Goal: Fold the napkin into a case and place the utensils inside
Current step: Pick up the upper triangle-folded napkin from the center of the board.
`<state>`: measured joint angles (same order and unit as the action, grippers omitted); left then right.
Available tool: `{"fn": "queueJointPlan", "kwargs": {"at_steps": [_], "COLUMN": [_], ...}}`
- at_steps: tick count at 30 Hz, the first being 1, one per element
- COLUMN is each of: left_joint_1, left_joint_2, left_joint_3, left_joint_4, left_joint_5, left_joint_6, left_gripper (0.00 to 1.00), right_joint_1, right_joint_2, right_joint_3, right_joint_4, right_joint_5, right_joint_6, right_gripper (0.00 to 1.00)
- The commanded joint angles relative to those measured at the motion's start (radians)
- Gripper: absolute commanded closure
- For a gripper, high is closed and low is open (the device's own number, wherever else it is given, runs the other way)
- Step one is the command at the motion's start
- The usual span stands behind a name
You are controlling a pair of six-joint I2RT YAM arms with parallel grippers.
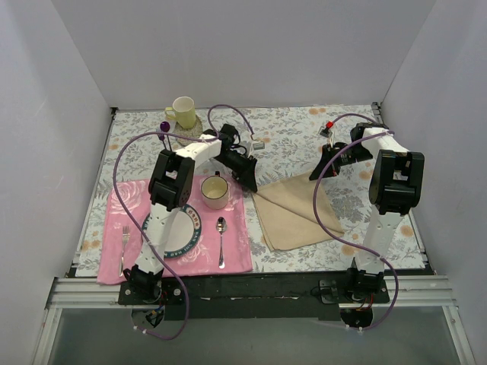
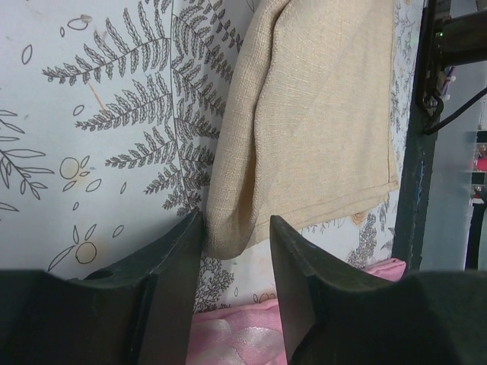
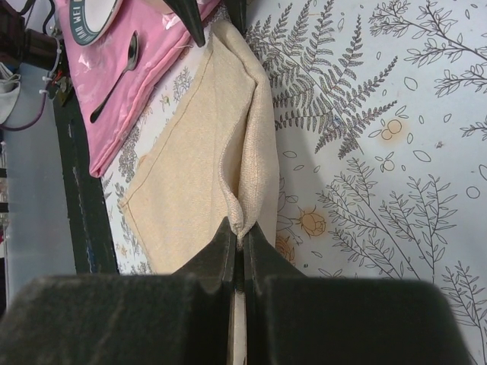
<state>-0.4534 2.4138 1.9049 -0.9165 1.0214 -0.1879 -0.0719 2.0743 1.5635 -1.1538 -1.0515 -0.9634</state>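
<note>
Napkin: the napkin (image 1: 297, 213) is laid on the table (image 1: 289, 137) at 3 o'clock of the placemat (image 1: 232, 255). It is spread as a broad four-cornered sheet. Its far edge is drawn up into a loose raised fold that runs between the two grippers.

Left gripper: the left gripper (image 2: 235, 217) is set at the napkin's 10 o'clock corner. Its jaws are parted and straddle that corner. In the left wrist view the cloth is seen against one finger, and a gap is left to the other, so the corner is not clamped.

Right gripper: the right gripper (image 3: 238, 224) is set at the napkin's 1 o'clock corner. It is clenched, with a thin fold of the napkin's edge pinched between the fingers.

Spoon: the spoon (image 1: 221, 242) is laid on the placemat at 3 o'clock of the plate (image 1: 176, 242), bowl toward 12 o'clock. It is just left of the napkin and apart from it.

Fork: the fork (image 1: 124, 247) is laid on the placemat at 9 o'clock of the plate, tines toward 12 o'clock, well apart from the napkin.

Cup: a cup (image 1: 215, 190) is stood on the placemat at 1 o'clock of the plate, near the left gripper.

Mug: a yellow mug (image 1: 183, 112) is stood at the table's 11 o'clock corner.
</note>
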Motion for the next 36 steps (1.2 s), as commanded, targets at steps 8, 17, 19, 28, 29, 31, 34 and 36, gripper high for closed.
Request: {"fn": "queueJointPlan", "kwargs": {"at_steps": [8, 17, 19, 28, 29, 31, 34, 36], "left_joint_1": [-0.004, -0.004, -0.007, -0.034, -0.034, -0.034, -0.034, -0.036], "left_joint_2": [0.054, 0.05, 0.051, 0.034, 0.033, 0.03, 0.028, 0.027], "left_joint_3": [0.109, 0.109, 0.115, 0.12, 0.118, 0.121, 0.131, 0.141], "left_joint_4": [-0.091, -0.145, -0.147, -0.13, -0.114, -0.104, -0.113, -0.123], "left_joint_5": [0.022, 0.011, 0.011, -0.018, -0.021, -0.027, -0.023, -0.014], "left_joint_6": [0.077, 0.156, 0.157, 0.163, 0.156, 0.146, 0.157, 0.172], "left_gripper": [0.63, 0.66, 0.66, 0.74, 0.75, 0.76, 0.85, 0.94], "right_joint_1": [-0.005, -0.005, -0.005, -0.005, -0.005, -0.005, -0.005, -0.005], "right_joint_2": [-0.016, -0.011, -0.013, -0.016, -0.016, -0.017, -0.02, -0.022], "right_joint_3": [0.055, 0.07, 0.075, 0.076, 0.076, 0.075, 0.075, 0.075], "right_joint_4": [-0.047, -0.046, -0.049, -0.049, -0.049, -0.05, -0.05, -0.052], "right_joint_5": [-0.036, -0.048, -0.053, -0.068, -0.068, -0.068, -0.065, -0.061], "right_joint_6": [-0.021, -0.003, -0.001, 0.011, 0.011, 0.011, 0.009, 0.008], "right_gripper": [0.99, 0.99, 0.99, 0.99, 0.99, 0.99, 0.99, 0.99]}}
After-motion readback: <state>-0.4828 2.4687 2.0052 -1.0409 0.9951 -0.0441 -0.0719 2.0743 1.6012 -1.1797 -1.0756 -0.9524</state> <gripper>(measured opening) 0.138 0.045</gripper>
